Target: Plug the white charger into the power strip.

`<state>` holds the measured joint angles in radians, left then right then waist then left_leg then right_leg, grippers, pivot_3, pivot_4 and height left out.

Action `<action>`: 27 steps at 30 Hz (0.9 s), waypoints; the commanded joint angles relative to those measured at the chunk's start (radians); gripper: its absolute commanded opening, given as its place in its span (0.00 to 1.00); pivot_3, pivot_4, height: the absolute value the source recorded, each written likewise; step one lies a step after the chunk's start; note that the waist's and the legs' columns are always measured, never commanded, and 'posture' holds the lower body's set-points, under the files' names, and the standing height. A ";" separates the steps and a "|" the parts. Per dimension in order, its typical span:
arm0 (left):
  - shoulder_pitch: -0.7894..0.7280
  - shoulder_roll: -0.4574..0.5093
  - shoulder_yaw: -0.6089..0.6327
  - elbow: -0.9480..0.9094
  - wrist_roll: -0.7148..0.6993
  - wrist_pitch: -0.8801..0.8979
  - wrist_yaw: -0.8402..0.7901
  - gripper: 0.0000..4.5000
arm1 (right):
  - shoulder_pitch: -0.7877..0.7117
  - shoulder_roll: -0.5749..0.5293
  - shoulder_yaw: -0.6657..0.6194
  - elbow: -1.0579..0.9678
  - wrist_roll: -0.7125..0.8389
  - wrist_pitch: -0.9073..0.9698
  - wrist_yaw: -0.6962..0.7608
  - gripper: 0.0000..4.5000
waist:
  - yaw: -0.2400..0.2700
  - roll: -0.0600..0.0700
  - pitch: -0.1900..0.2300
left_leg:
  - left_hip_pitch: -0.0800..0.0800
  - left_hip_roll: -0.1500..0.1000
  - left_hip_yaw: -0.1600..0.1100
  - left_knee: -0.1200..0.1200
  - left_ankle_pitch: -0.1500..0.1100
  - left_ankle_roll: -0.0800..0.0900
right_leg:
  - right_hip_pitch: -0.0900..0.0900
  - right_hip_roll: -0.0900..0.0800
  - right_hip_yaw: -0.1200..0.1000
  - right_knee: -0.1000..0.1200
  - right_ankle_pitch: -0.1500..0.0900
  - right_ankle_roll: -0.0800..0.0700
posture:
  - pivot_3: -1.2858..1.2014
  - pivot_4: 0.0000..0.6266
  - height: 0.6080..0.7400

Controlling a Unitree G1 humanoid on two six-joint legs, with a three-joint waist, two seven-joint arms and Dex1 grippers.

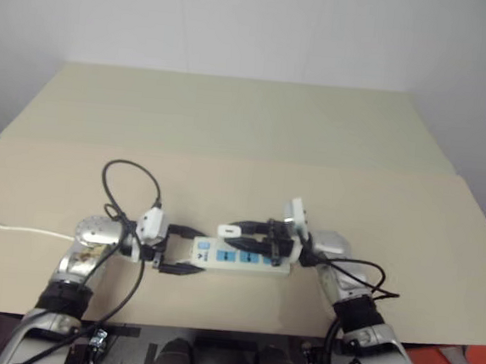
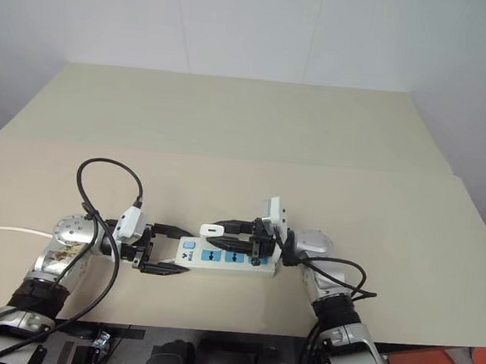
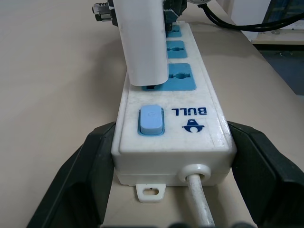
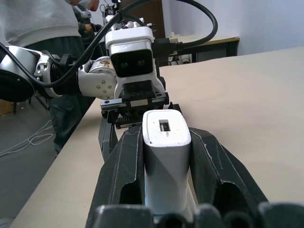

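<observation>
The power strip (image 1: 245, 258), a long white bar with blue socket panels, lies on the table near its front edge. My left gripper (image 1: 186, 249) is shut on its switch end, one black finger (image 3: 92, 161) on each side, where the white cord (image 3: 199, 199) leaves it. The white charger (image 3: 142, 42) is held in my right gripper (image 1: 243, 233), shut on its sides, fingers (image 4: 121, 166) pointing toward the left arm. The charger stands upright over the blue socket panel (image 3: 180, 76) nearest the switch (image 3: 151, 119). Its prongs show as a dark stub at the strip's face; I cannot tell how deep they sit.
The strip's thin cord (image 1: 9, 228) runs off the table's left side. Black cables (image 1: 128, 185) loop over both arms. The beige table (image 1: 248, 123) stretches far behind the strip. A person (image 4: 42, 23) stands beyond the table in the right wrist view.
</observation>
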<state>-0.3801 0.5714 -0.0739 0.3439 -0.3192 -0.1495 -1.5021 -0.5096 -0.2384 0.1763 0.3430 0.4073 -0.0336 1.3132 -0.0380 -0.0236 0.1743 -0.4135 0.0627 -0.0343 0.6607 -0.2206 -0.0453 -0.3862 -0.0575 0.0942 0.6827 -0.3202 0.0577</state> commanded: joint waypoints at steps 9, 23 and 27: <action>-0.012 0.005 -0.013 -0.009 0.003 -0.013 -0.001 0.72 | -0.050 -0.049 0.041 0.009 -0.050 0.017 0.069 0.25 | 0.001 0.000 0.000 | 0.000 0.000 0.000 0.000 0.000 0.000 | 0.000 0.000 0.000 0.000 0.000 0.000 | 0.52 0.24 1.00; 0.005 0.004 -0.017 -0.028 0.001 0.001 0.013 0.72 | -0.058 -0.111 0.121 0.035 -0.146 0.091 0.031 0.25 | 0.001 0.000 0.000 | 0.009 0.000 0.000 -0.001 0.000 0.000 | 0.009 0.000 0.000 -0.002 0.000 0.000 | 0.52 0.24 1.00; 0.008 0.006 -0.018 -0.033 -0.001 0.003 0.019 0.72 | -0.041 -0.118 0.129 0.012 -0.174 0.091 -0.025 0.25 | 0.001 0.000 0.000 | 0.015 0.000 0.000 -0.001 0.000 0.000 | 0.016 0.000 0.000 -0.004 0.000 0.000 | 0.52 0.24 1.00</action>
<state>-0.3754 0.5705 -0.0938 0.3437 -0.3140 -0.1472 -1.4804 -0.5878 -0.3225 0.2721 0.3186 0.3188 0.0133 1.3166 -0.0371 -0.0239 0.1740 -0.3987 0.0629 -0.0343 0.6593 -0.2210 -0.0453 -0.3701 -0.0575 0.0939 0.6791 -0.3204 0.0579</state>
